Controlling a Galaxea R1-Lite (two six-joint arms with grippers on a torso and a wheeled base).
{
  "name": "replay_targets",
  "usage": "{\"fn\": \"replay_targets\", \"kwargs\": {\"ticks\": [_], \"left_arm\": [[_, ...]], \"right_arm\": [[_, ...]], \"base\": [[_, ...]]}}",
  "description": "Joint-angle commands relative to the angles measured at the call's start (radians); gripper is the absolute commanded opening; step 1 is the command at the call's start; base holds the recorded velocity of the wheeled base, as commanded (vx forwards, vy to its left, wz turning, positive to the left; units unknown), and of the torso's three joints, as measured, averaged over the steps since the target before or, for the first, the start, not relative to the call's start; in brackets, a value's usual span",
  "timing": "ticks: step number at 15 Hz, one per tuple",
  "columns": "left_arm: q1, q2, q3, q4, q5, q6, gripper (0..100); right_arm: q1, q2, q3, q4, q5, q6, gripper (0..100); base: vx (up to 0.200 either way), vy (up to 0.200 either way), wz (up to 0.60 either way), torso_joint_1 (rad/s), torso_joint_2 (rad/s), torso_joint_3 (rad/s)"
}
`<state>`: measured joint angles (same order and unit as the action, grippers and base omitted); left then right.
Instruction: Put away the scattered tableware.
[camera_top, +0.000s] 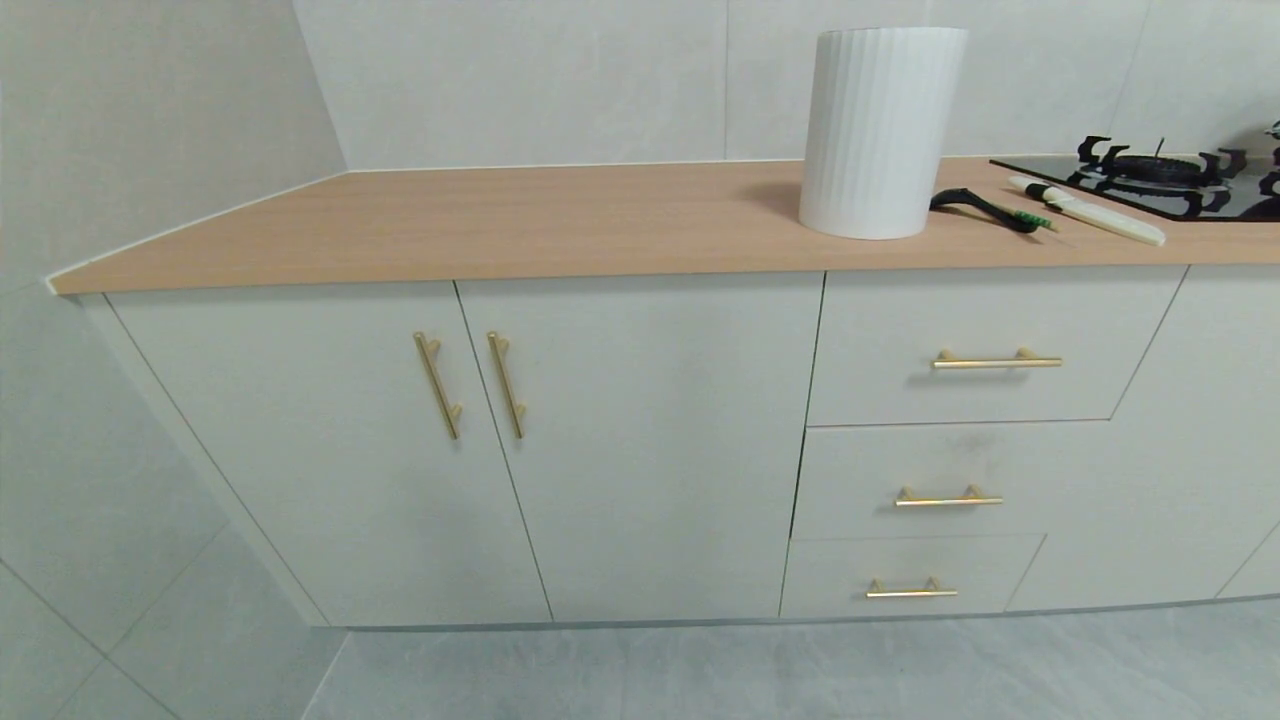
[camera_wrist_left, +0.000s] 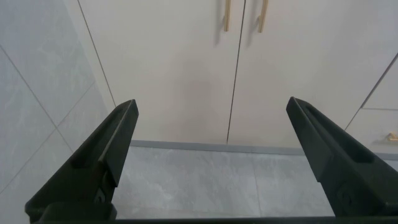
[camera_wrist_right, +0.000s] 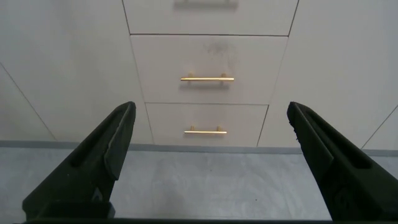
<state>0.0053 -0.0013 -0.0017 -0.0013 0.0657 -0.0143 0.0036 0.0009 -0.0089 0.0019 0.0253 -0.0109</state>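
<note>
Left gripper (camera_wrist_left: 211, 106) facing doors (camera_wrist_left: 186, 62), right gripper (camera_wrist_right: 210, 107) facing drawers (camera_wrist_right: 208, 68) — jaws spread, empty — knife (camera_top: 1100, 218), black tool (camera_top: 980, 205) by canister (camera_top: 880, 130) near counter's (camera_top: 500, 220) right end.

**Kitchen unit and surroundings**

Wooden countertop (camera_top: 500, 225): ran along a pale tiled wall (camera_top: 550, 80). Cabinet doors (camera_top: 640, 450), two, cream: stood shut beneath it, each with an upright gold bar handle (camera_top: 438, 385) beside the meeting edge. Drawers (camera_top: 940, 470), three, stacked to the right of the doors: all were shut, their gold handles horizontal. Black gas hob (camera_top: 1160, 180): sat in the counter's right end. Grey tiled floor (camera_top: 800, 670) lay below.
</note>
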Motion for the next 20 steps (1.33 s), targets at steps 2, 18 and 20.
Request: {"fn": "replay_targets", "kwargs": {"ticks": [2,18,20], "left_arm": [[0.001,0.001,0.000,0.000,0.000,0.000,100],[-0.001,0.001,0.000,0.000,-0.001,0.000,100],[0.001,0.001,0.000,0.000,0.000,0.000,100]], "right_arm": [[0.059,0.251,-0.269,0.009,0.021,0.098,100],[0.082,1.895,-0.724,-0.419,-0.015,-0.018,100],[0.055,1.998,-0.730,-0.539,-0.042,-0.020,100]], "base": [[0.000,0.000,0.00,0.000,0.00,0.000],[0.000,0.000,0.00,0.000,0.00,0.000],[0.000,0.000,0.00,0.000,0.00,0.000]]}}
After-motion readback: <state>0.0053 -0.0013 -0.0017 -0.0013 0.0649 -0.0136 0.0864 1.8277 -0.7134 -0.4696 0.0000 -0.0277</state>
